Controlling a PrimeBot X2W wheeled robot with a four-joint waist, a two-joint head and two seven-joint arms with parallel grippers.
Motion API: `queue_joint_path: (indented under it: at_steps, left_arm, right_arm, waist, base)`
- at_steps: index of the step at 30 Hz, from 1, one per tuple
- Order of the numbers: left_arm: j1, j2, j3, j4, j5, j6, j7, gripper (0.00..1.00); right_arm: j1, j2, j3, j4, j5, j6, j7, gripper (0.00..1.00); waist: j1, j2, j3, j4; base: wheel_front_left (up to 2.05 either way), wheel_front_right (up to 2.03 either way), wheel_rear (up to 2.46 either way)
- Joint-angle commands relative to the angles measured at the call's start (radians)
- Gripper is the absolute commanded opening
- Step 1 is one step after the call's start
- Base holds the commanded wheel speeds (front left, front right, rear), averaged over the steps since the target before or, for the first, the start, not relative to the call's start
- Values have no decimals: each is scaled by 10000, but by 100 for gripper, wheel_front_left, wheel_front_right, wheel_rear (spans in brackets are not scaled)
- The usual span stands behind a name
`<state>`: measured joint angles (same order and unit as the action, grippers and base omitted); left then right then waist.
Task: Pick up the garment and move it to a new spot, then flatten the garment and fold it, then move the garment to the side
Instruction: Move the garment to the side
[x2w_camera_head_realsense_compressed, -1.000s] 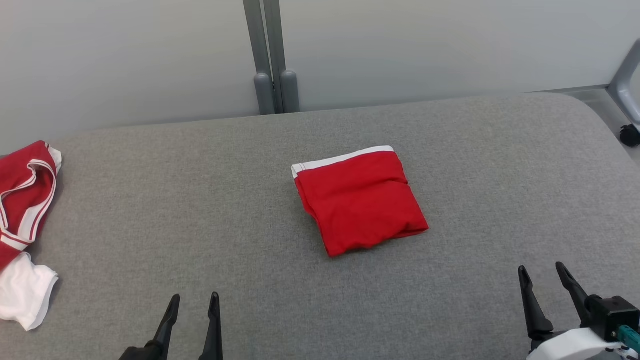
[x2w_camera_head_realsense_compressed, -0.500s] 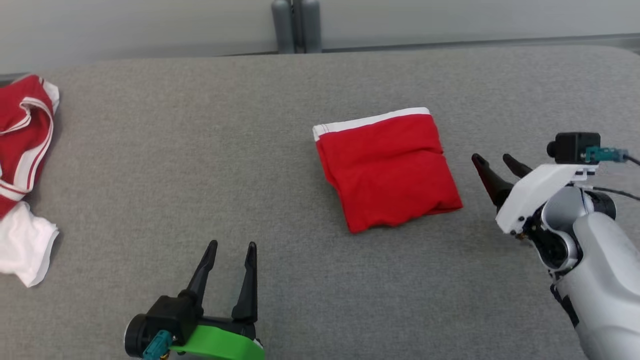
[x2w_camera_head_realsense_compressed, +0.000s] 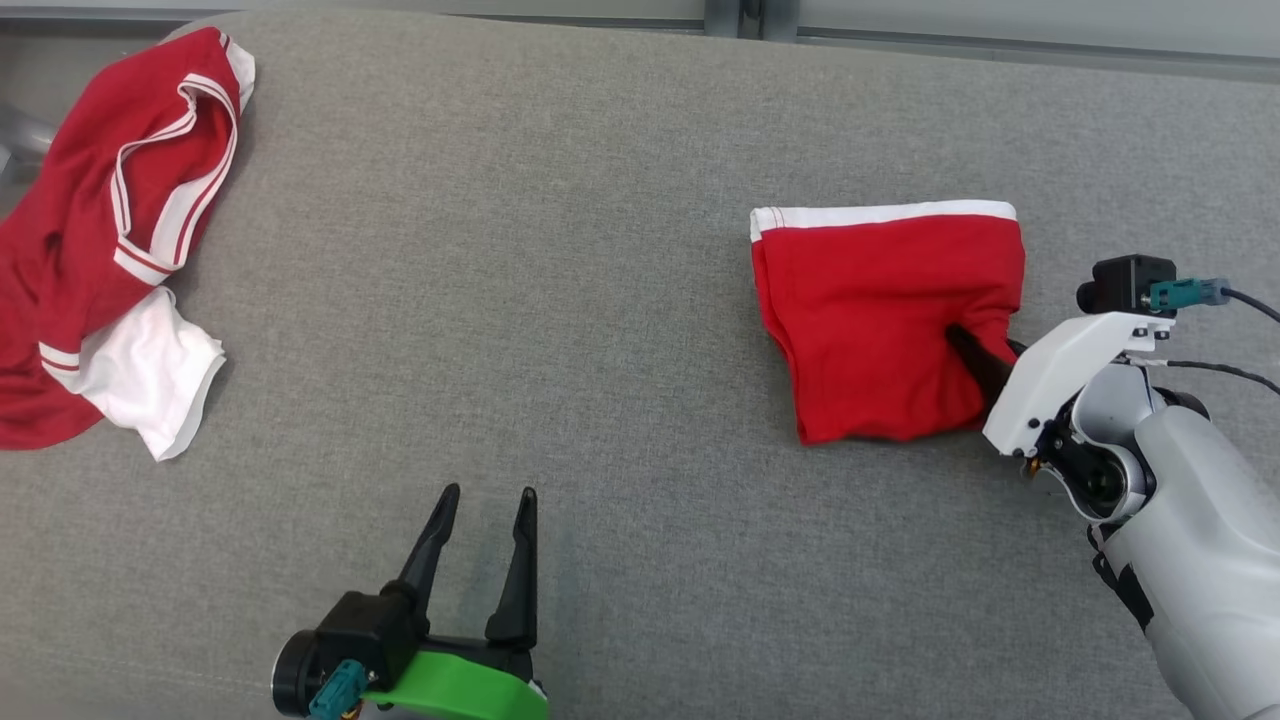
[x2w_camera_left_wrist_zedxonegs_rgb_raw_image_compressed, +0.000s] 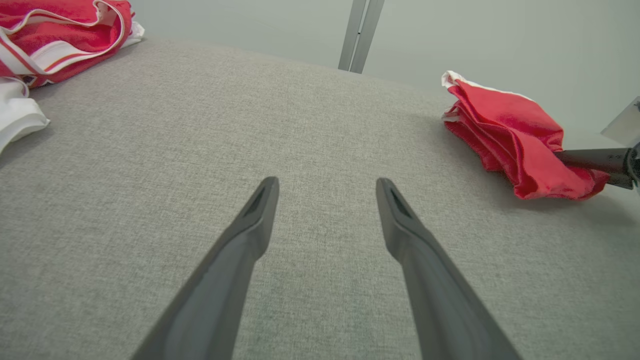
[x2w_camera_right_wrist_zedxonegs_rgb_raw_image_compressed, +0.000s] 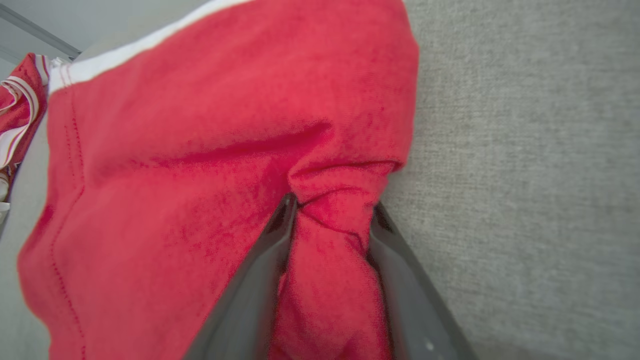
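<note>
Your head camera looks steeply down on the grey counter (x2w_camera_head_realsense_compressed: 600, 300) from above. Your left wrist camera sits low, skimming across it toward the far wall (x2w_camera_left_wrist_zedxonegs_rgb_raw_image_compressed: 250, 20). Your right wrist camera is pressed close against the folded red garment (x2w_camera_right_wrist_zedxonegs_rgb_raw_image_compressed: 200, 125), which all three views share.

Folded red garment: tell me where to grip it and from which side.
Grip the folded red garment at its rounded right edge, coming in low from the robot's right. The layers meet in one fold there, so a pinch should take them all; the right hand straddles that bunched edge.
</note>
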<state>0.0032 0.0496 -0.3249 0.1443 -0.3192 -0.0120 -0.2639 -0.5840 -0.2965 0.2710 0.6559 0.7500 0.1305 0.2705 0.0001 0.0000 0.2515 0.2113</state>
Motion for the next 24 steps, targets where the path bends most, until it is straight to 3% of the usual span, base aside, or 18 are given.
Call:
queue_joint_path:
  at_steps: [1, 8, 14, 19, 24]
  left_arm:
    - [-77, 22, 125, -62, 1, 76, -3, 100]
    - [-57, 24, 470, -118, 458, -79, -3, 100]
    - [-664, 36, 536, 87, 1248, -520, -3, 100]
    - [-1141, 42, 783, 79, 1753, -713, -3, 100]
    - [-1316, 45, 988, 14, 2045, -806, -3, 100]
  right_arm:
    - [-115, -51, 35, 39, 165, 3, -164, 0]
    - [-617, -461, 180, 278, 508, 0, -668, 0]
    - [-620, -937, 140, 852, 813, 0, -1351, 0]
    - [-896, -1341, 105, 1388, 690, 0, -2171, 0]
    - [-1717, -1956, -192, 2250, 402, 0, -2845, 0]
  waist:
    - [-1, 0, 180, -342]
    - [-1, 0, 692, -2613]
    - [-1, 0, 1540, -4305]
    - [-1, 0, 2194, -4698]
    - [-1, 0, 2726, -4430]
  base:
    - [0, 0, 0]
    - [0, 0, 0]
    - [0, 0, 0]
    - [0, 0, 0]
    - [0, 0, 0]
